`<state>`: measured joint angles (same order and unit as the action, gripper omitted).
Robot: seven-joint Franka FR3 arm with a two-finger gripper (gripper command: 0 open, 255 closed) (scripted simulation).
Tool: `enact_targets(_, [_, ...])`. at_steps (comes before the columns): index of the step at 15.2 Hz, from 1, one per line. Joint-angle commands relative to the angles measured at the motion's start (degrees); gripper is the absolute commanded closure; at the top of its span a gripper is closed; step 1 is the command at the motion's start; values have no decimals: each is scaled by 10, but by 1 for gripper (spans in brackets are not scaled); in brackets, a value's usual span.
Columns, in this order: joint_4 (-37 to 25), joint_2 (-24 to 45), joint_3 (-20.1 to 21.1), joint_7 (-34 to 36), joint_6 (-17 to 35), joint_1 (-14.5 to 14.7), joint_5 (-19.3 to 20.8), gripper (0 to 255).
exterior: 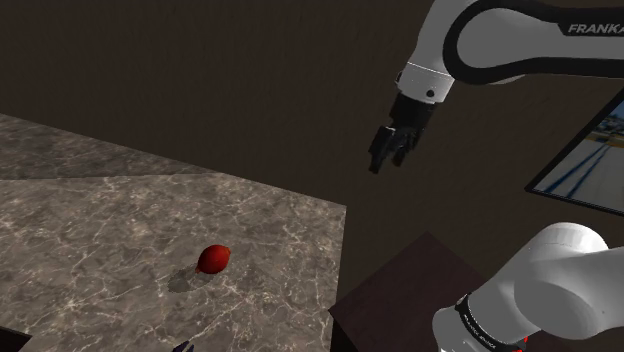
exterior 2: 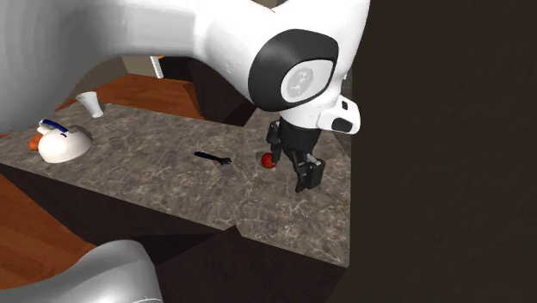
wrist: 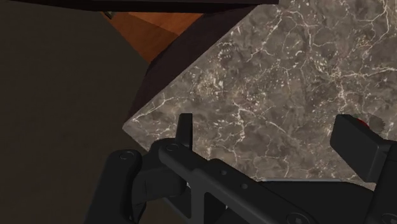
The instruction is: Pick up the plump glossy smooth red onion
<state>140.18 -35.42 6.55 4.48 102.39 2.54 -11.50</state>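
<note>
The red onion (exterior: 213, 258) is small, round and glossy, and lies on the grey marbled counter (exterior: 100, 230) a little in from its edge. My black gripper (exterior: 386, 154) hangs open in the air, well above the onion and out beyond the counter's edge toward the shoulder view's right. In the second exterior view the gripper (exterior 2: 303, 170) partly covers the onion (exterior 2: 268, 160). Through the wrist camera the fingers (wrist: 184, 130) stand wide apart over the counter corner, nothing between them, and a red sliver of the onion (wrist: 362, 121) peeks past the other finger.
A thin black tool (exterior 2: 212, 158) lies on the counter beside the onion. A white kettle-like vessel (exterior 2: 62, 143) and a white cup (exterior 2: 90, 103) stand at the far end. The dark stand (exterior: 410, 290) sits just off the counter's edge.
</note>
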Motion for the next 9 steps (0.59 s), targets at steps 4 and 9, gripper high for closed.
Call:
enact_targets(4, [0,85,20,29,72,15,-53,0])
enact_targets(9, [-18,181,40,50,139,32,-106,0])
